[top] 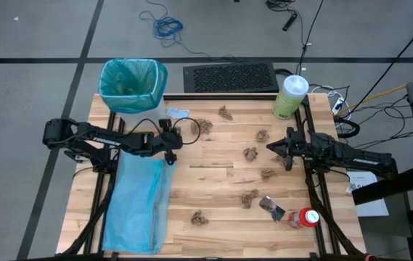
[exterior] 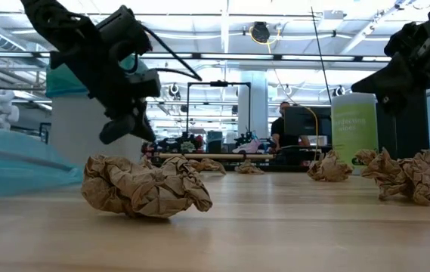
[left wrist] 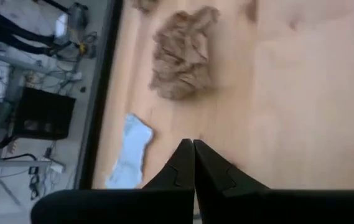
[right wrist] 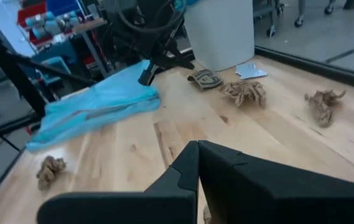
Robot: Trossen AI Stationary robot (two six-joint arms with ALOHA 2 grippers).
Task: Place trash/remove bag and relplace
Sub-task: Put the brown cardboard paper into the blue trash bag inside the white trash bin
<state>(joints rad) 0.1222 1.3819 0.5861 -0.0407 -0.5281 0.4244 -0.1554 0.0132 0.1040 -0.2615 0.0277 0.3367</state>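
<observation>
Left wrist view shows pale blue scrap (left wrist: 130,152) beside wad (left wrist: 183,56).

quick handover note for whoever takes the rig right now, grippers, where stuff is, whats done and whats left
Left gripper: shut, empty, raised over the table beside the pale blue bag.
Right gripper: shut, empty, at the table's right side.
Paper wads lie scattered over the table; silvery wrapper and red-and-white object lie at the near right, pale blue scrap near the bin.
Done: nothing visibly; the teal liner is still in the bin.
Left: bin the trash, pull the liner, fit the pale blue bag.
</observation>
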